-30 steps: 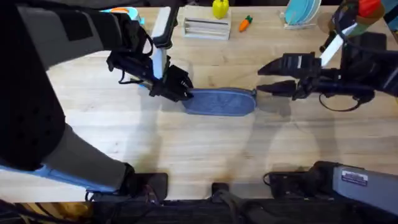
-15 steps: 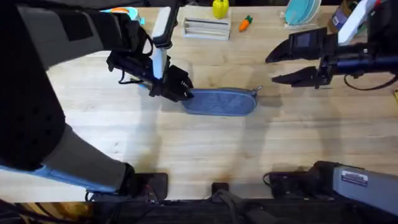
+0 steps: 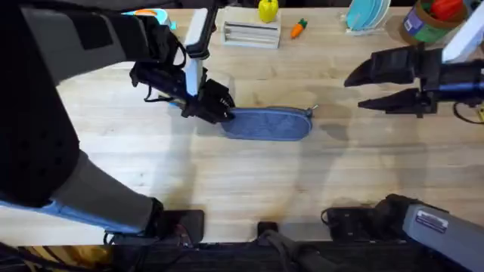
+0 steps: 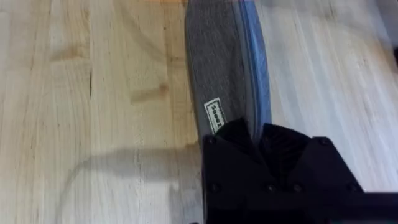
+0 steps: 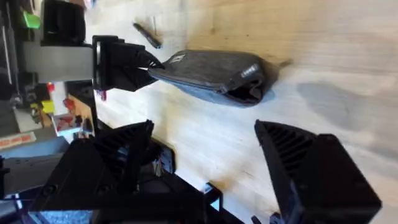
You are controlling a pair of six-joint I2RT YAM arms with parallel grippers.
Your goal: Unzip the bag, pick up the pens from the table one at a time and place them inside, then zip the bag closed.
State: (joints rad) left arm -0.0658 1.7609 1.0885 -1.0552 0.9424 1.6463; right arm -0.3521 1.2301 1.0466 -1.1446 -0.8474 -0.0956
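Observation:
The blue-grey bag (image 3: 268, 122) lies lengthwise in the middle of the table (image 3: 242, 181). My left gripper (image 3: 219, 108) is shut on its left end; the left wrist view shows the black fingers (image 4: 236, 134) pinching the bag (image 4: 227, 62) beside a small white label. The small metal pull (image 3: 314, 109) sticks out at the bag's right end. My right gripper (image 3: 355, 92) hangs open to the right of the bag, apart from it. From the right wrist, the open gripper (image 5: 204, 127) looks at the bag (image 5: 211, 74) and one dark pen (image 5: 147, 35) lying beyond it.
Along the table's far edge stand a pale rack (image 3: 251, 34), a yellow object (image 3: 267, 10), an orange toy carrot (image 3: 299, 29), teal plates (image 3: 367, 15) and a tub (image 3: 423, 23) with red things. The left arm's dark bulk covers the left side.
My right gripper has drawn away from the bag's right end, moving right and up, still open. The left gripper and the bag have stayed put.

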